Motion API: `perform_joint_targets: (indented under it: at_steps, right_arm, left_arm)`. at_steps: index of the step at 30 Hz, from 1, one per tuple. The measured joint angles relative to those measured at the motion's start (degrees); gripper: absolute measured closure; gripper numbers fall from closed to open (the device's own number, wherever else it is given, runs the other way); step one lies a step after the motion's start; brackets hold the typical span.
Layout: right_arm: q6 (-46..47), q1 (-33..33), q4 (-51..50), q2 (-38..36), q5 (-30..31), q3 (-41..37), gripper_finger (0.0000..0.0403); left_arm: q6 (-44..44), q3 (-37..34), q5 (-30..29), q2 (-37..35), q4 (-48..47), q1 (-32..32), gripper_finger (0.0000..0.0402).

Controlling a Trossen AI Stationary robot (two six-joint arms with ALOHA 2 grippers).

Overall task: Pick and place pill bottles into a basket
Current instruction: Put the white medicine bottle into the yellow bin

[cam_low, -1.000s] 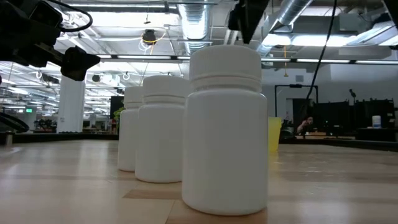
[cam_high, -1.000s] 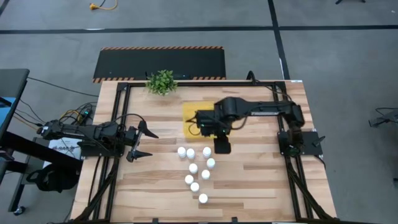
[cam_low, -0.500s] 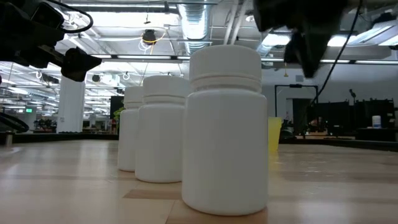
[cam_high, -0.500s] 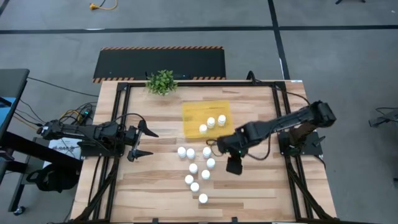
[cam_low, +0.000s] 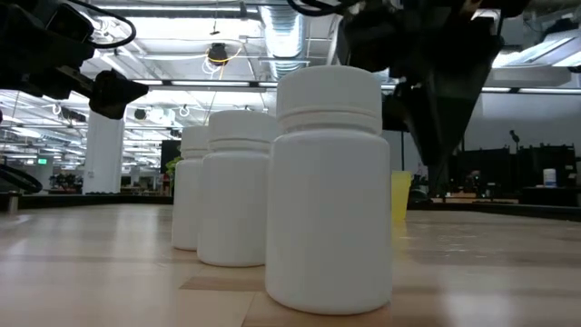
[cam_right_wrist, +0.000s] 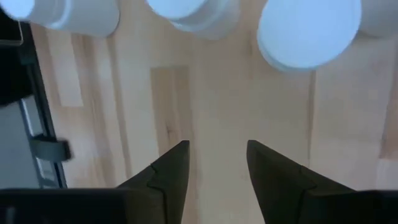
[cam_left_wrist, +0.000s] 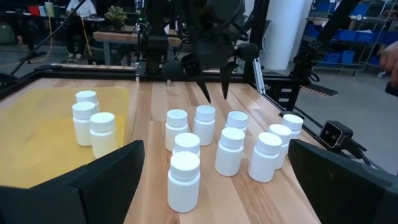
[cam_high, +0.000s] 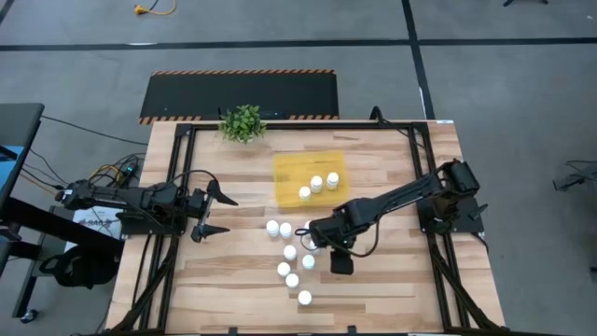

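With three pill bottles [cam_high: 317, 184] already in the basket [cam_high: 287, 166] and nine standing just in front of it, the empty right gripper [cam_right_wrist: 214, 163], jaws parted above that cluster, should centre on one cap before descending, while the left gripper [cam_high: 213, 212] waits wide open well aside.

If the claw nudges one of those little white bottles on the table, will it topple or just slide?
Probably topple: the nearest pill bottle stands upright, taller than wide. On its side it would likely roll, being round. Its walls look rigid, so the right gripper, jaws apart above the cluster, should not crush it.
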Motion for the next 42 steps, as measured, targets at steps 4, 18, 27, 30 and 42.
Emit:
perform_joint_targets:
  at_steps: [4,18,27,30,42]
  right_arm:
    - [-4.4,-0.06,0.04,0.0,1.73,0.7,0.0256]
    - [-9.66,-1.16,-0.21,0.0,7.41,0.78,0.0217]
    - [-11.56,-1.31,-0.07,0.0,9.29,0.78,0.0172]
    - [-13.65,-1.31,-0.05,0.04,9.33,0.79,0.0171]
    - [-15.0,-1.31,2.34,3.72,9.94,0.84,0.0179]
  left_arm:
    - [-0.35,0.01,-0.49,-0.02,-0.11,-0.01,0.0015]
    - [0.04,0.0,-0.61,0.0,-0.15,0.0,0.0015]
    - [0.22,0.01,-0.59,0.0,-0.14,0.0,0.0015]
    - [-0.37,0.01,-0.59,0.0,-0.15,0.0,0.0015]
    - [-0.01,0.01,-0.59,-0.01,-0.15,-0.01,0.0015]
